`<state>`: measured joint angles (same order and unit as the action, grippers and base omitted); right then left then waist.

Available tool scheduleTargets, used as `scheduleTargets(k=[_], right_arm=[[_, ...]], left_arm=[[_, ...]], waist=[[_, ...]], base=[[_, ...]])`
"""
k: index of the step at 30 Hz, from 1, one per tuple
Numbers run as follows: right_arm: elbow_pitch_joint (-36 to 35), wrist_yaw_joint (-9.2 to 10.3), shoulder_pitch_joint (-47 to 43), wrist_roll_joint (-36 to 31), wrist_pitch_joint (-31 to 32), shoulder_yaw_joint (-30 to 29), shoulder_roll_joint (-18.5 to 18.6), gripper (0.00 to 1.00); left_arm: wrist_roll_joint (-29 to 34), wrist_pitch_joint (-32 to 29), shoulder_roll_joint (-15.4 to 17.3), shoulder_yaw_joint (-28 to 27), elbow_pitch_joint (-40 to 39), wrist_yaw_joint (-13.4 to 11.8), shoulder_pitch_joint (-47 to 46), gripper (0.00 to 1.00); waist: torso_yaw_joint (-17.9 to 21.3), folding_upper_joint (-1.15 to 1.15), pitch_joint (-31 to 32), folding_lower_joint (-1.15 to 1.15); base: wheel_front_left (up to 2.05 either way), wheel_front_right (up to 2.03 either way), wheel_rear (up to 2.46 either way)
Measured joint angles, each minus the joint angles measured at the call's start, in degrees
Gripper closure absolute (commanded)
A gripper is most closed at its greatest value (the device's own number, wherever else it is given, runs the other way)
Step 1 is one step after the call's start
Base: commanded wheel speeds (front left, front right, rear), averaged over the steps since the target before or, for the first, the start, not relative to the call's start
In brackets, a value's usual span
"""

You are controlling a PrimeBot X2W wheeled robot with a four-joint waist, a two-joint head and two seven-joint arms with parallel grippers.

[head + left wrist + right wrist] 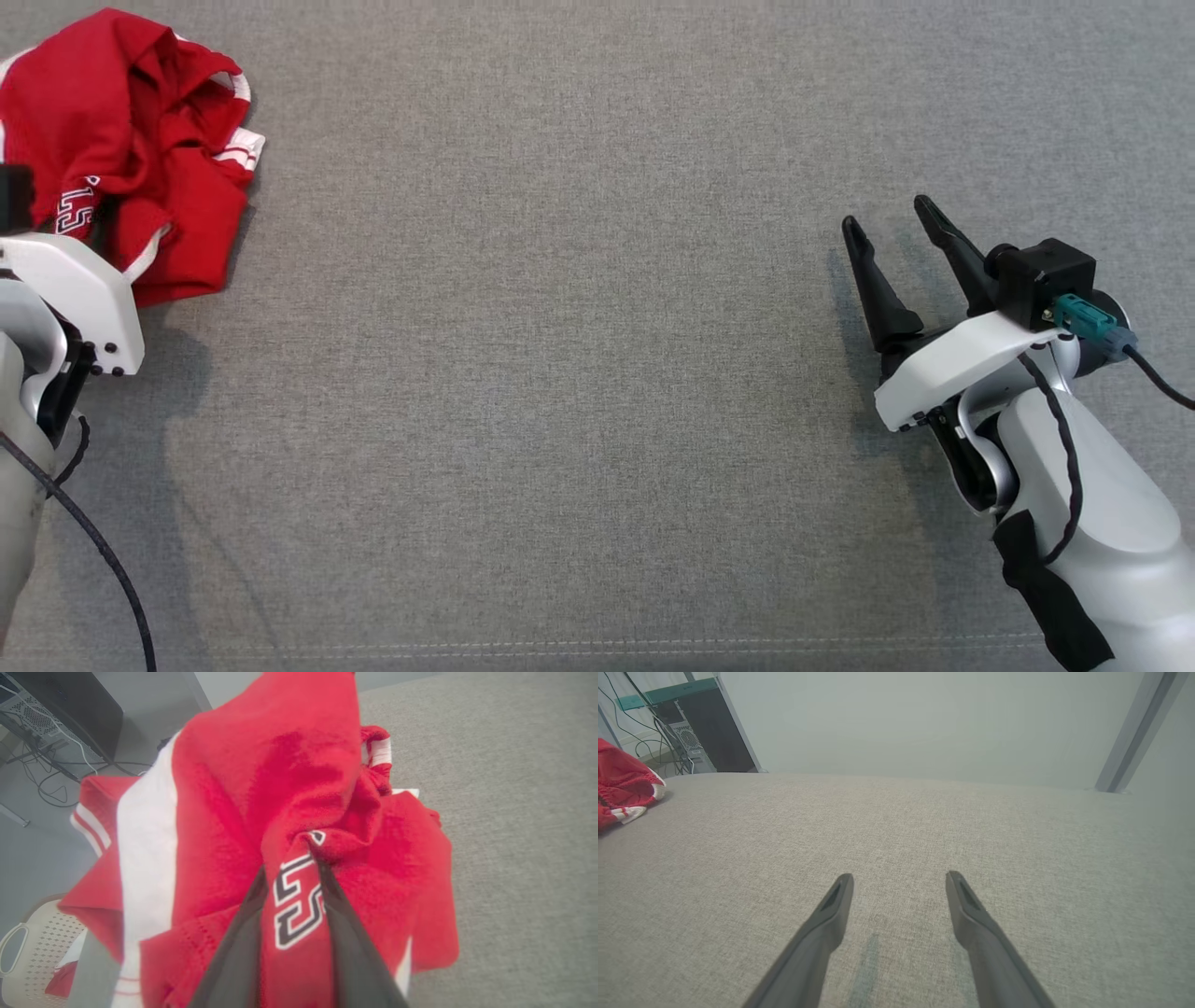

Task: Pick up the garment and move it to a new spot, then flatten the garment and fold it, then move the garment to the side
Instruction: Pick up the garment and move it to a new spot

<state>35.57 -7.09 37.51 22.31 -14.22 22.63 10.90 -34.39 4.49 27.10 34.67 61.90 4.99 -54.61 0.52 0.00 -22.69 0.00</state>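
The garment (121, 140) is a red shirt with white stripes. It lies in a bunched heap at the far left corner of the grey table (579, 392). It is all crumpled, so you cannot tell which way its long side runs. The heap goes a bit more from far to near than from side to side. One edge of it hangs past the left side of the table.

The left gripper (310, 847) is right at the heap, on its near side, so the shirt lies just in front of it and a bit to the right. In the left wrist view its two dark fingers (243, 933) come close together at the tips. They pinch a fold of red cloth next to the black and white number. Some cloth sits between the fingers too. The left arm reaches in from the near left, and its white wrist covers the near edge of the heap.

The right gripper (887, 213) is far over on the right side of the table, well apart from the shirt. Its fingers are spread wide and hold nothing. They point to the far side and lean a little left, low over bare table.

The left arm is much the nearer one. I think it must lift the shirt and carry it right, toward the middle.
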Motion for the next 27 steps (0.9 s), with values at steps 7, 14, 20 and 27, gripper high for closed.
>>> scheduleTargets(k=[7, 14, 20, 27], right_arm=[[-0.2, 0.00, -0.4, 0.5, 0.0, -0.7, -1.5, 0.00], [-0.1, 0.00, -1.0, 0.9, 0.0, -2.0, -1.9, 0.00], [0.0, 0.00, -2.9, 0.9, 0.0, -2.9, -3.2, 0.00], [-0.4, 0.00, -3.0, 0.9, 0.0, -5.0, -3.4, 0.00]], left_arm=[[1.4, 6.6, -0.6, 0.8, 0.7, 0.0, -3.3, 1.00], [5.8, 9.7, -1.8, 0.8, -10.8, -1.2, -10.1, 1.00], [8.0, 10.2, -6.4, -0.6, -26.5, -1.3, -10.0, 1.00], [9.2, 10.2, -12.5, 0.4, -32.2, -1.3, -1.9, 1.00]], waist=[[0.1, 0.00, 2.9, 0.00], [-0.3, 0.00, 6.6, 0.00], [0.5, 0.00, 8.8, 0.00], [3.3, 0.00, 10.0, 0.00]], base=[[0.00, 0.00, 0.00], [0.00, 0.00, 0.00], [0.00, 0.00, 0.00], [0.00, 0.00, 0.00]])
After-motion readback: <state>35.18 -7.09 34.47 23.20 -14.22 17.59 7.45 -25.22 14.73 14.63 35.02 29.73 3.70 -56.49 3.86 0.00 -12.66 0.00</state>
